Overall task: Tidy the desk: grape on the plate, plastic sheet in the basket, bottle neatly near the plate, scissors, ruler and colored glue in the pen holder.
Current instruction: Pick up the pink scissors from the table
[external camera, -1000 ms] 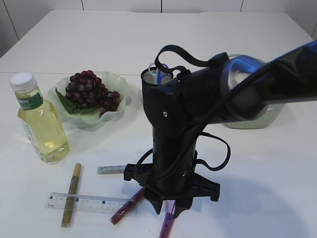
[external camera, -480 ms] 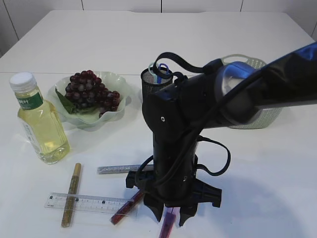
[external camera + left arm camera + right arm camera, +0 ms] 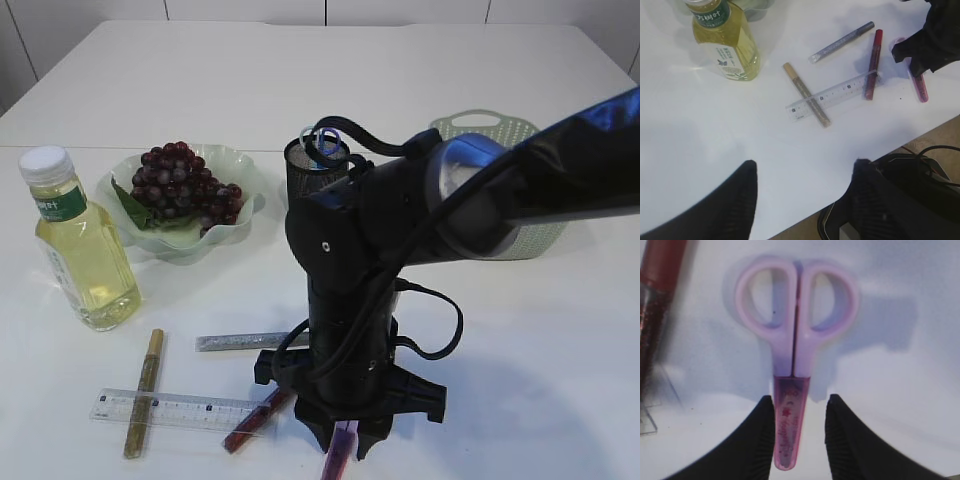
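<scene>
"Where did the scissors (image 3: pixel 792 370) lie?"

"By the desk's (image 3: pixel 520 340) near edge, sheathed blades lengthwise between the right gripper's (image 3: pixel 799 440) spread fingers, handles pointing away. Right arm was nearest."

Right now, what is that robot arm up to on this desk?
It is tidying. The right claw is down at the pink scissors, its fingers either side of the sheathed blade, which lies on the table. The left claw hangs open, holding nothing. The ruler and glue sticks lie loose on the table. The grapes are on the plate, with the bottle standing beside it.
</scene>
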